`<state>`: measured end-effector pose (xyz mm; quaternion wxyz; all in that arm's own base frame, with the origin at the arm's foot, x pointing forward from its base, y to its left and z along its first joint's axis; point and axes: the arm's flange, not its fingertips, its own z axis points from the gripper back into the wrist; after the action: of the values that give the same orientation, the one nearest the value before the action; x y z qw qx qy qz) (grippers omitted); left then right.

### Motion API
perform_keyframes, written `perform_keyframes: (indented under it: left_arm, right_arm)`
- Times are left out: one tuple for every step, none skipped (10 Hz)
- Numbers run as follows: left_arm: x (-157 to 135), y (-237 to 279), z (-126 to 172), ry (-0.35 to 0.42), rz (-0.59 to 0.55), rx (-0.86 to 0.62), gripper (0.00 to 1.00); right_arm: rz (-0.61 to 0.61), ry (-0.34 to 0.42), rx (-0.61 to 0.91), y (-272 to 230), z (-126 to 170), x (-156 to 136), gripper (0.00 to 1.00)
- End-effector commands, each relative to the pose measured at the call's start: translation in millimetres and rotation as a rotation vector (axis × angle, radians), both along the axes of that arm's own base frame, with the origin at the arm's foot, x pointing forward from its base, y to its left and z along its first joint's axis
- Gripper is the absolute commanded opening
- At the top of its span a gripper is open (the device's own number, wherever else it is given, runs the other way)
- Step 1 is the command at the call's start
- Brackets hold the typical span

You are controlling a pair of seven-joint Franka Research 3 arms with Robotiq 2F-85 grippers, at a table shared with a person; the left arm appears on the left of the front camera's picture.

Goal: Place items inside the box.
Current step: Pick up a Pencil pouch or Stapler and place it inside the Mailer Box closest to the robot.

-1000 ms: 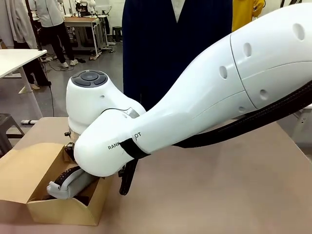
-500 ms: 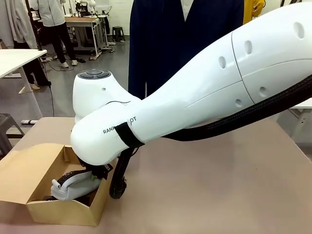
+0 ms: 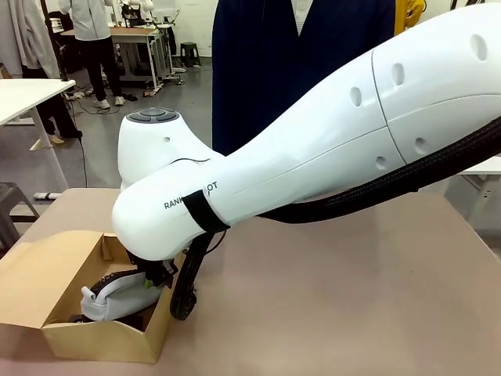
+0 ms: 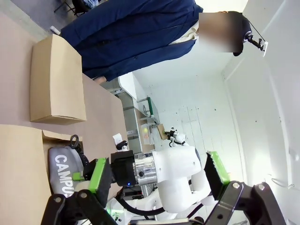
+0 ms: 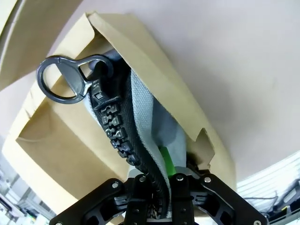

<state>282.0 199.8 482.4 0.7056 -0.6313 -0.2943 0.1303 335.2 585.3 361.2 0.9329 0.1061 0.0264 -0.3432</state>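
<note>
The grey zip pencil pouch (image 3: 116, 296) lies tilted inside the open brown cardboard box (image 3: 94, 343) at the table's near left. My right gripper (image 3: 153, 280) reaches down into the box and is letting go of the pouch's end. The right wrist view shows the pouch (image 5: 143, 110), its black zipper and ring pull (image 5: 70, 77) rising from my right gripper (image 5: 157, 183) against the box wall (image 5: 154, 79). In the left wrist view my left gripper (image 4: 157, 166) hangs open and empty, apart from the pouch, whose "CAMPUS" lettering (image 4: 63, 176) shows. The stapler is hidden.
A smaller closed cardboard box (image 4: 56, 79) lies farther along the table. A person in a dark navy coat (image 3: 290, 70) stands at the far side. My right arm's white body (image 3: 329, 157) spans the table's middle. The box's flap lid (image 3: 39, 274) lies open to the left.
My right arm has turned at the wrist and sunk a little, its cable loop dropping beside the box. The pouch has stayed in the box and is being let go. The person has shifted slightly right.
</note>
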Motion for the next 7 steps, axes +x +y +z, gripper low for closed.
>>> perform_keyframes:
  left_arm:
    - [-2, -1, 1, -0.017, -0.003, -0.003, 1.00]
    - [-2, -1, 1, -0.017, -0.003, -0.003, 1.00]
    - [-2, -1, 1, -0.017, -0.003, -0.003, 1.00]
    - [-2, -1, 1, -0.017, -0.003, -0.003, 1.00]
    - [-2, -1, 1, -0.017, -0.003, -0.003, 1.00]
    - [-2, -1, 1, -0.017, -0.003, -0.003, 1.00]
    - [-2, -1, 1, -0.017, -0.003, -0.003, 1.00]
  right_arm:
    - [-0.057, -0.007, 0.042, 1, -5, -3, 0.57]
    - [-0.073, -0.017, 0.050, -3, -1, -2, 0.67]
    - [-0.096, -0.005, 0.087, -7, 5, 0, 1.00]
    - [-0.125, 0.005, 0.120, -12, 11, 2, 1.00]
    - [-0.125, 0.011, 0.145, -16, 15, 3, 1.00]
    - [-0.125, 0.007, 0.145, -17, 17, 3, 0.91]
    - [-0.120, 0.005, 0.157, -19, 19, 1, 1.00]
